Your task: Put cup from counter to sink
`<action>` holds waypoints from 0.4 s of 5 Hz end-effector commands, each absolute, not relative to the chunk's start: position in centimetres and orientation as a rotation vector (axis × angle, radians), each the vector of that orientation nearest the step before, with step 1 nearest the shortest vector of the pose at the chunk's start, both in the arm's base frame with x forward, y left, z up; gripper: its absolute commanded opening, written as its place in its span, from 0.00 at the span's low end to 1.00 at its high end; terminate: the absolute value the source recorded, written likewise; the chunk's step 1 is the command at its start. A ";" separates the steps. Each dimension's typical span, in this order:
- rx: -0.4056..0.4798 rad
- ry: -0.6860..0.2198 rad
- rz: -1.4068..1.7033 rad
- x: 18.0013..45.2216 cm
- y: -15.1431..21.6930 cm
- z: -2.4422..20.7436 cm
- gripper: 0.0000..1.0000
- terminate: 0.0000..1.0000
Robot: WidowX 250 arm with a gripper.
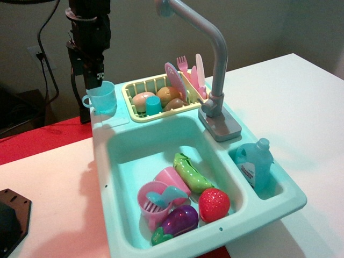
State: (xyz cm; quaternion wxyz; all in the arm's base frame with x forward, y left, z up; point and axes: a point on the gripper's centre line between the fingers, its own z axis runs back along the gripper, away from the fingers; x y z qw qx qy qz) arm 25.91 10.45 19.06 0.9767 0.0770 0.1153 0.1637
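Observation:
The translucent light-blue cup [103,98] stands upright on the ribbed mint counter [115,119] at the far left corner of the toy sink unit, its loop handle pointing left. My black gripper [90,88] hangs over the left part of the cup's rim. One finger [84,110] ends at the rim. The jaws look apart and hold nothing. The sink [126,153] is the deep mint basin in front of the cup, under the grey faucet [215,59].
In the basin lie a pink cup with a blue spoon [156,200], a green pea pod [191,171], a strawberry [214,204] and a purple eggplant [180,220]. A yellow dish rack [161,97] with food and a small teal cup stands behind it. A blue bottle [255,164] fills the side compartment.

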 end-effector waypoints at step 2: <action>0.161 0.230 0.346 26.7 10.0 18.7 1.00 0.00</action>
